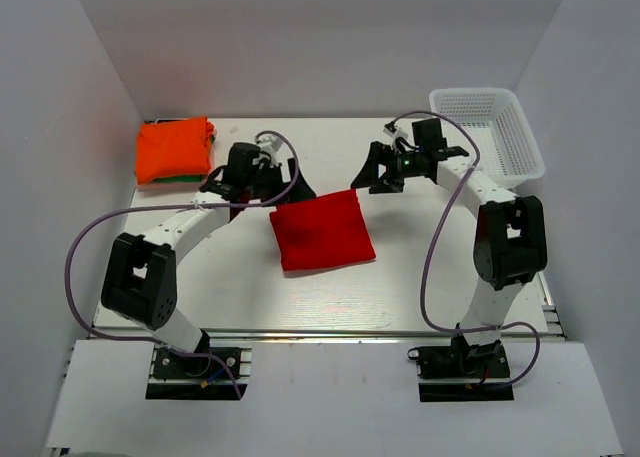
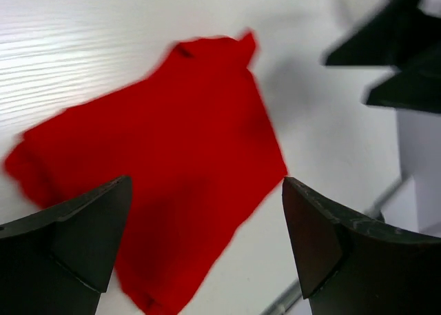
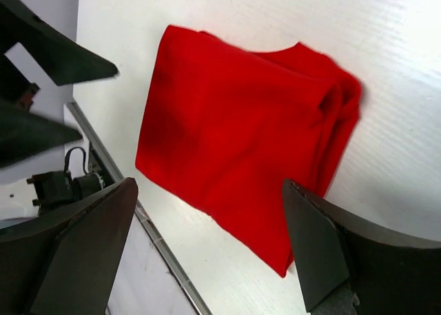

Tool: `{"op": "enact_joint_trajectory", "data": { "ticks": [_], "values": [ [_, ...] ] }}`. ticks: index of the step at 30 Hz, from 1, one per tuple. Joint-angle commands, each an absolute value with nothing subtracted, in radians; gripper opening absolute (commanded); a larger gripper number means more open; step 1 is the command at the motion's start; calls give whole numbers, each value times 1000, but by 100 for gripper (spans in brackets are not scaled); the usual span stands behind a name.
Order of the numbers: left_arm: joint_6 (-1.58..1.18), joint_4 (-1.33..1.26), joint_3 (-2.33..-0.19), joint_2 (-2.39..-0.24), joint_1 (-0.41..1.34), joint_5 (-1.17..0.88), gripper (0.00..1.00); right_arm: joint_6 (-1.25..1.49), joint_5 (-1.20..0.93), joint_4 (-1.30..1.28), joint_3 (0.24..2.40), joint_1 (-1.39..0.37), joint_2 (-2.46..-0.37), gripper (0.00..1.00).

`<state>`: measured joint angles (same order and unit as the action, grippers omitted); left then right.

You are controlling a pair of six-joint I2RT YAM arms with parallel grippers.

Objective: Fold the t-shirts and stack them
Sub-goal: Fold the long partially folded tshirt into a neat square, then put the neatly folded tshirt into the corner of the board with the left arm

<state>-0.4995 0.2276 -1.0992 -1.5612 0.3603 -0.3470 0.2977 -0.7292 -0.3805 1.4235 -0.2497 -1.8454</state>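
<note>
Red t-shirt (image 1: 322, 232): folded, flat at table centre | white basket (image 1: 523, 137): far right corner | orange t-shirt (image 1: 174, 149): folded, lies on green t-shirt (image 1: 211, 130), far left | left gripper (image 2: 207, 180): fingers apart, holding nothing, over red cloth | right gripper (image 3: 210, 183): fingers apart, holding nothing

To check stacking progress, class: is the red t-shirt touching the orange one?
Apart. Top view: bare table lies between the red t-shirt and the folded orange t-shirt.
</note>
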Motion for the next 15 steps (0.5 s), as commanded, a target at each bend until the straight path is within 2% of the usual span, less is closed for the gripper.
{"op": "enact_joint_trajectory", "data": {
  "ticks": [1,8,15],
  "values": [
    [-431,89,-1080,-1581,409,-661,100,314,-790,-287,1378,-271,-1802,90],
    [-293,71,-931,-1560,489,-827,100,305,-838,-298,1474,-324,-1932,90],
    [-293,71,-733,-1540,491,-670,100,333,-887,-281,1586,-350,-2140,90]
  ]
}}
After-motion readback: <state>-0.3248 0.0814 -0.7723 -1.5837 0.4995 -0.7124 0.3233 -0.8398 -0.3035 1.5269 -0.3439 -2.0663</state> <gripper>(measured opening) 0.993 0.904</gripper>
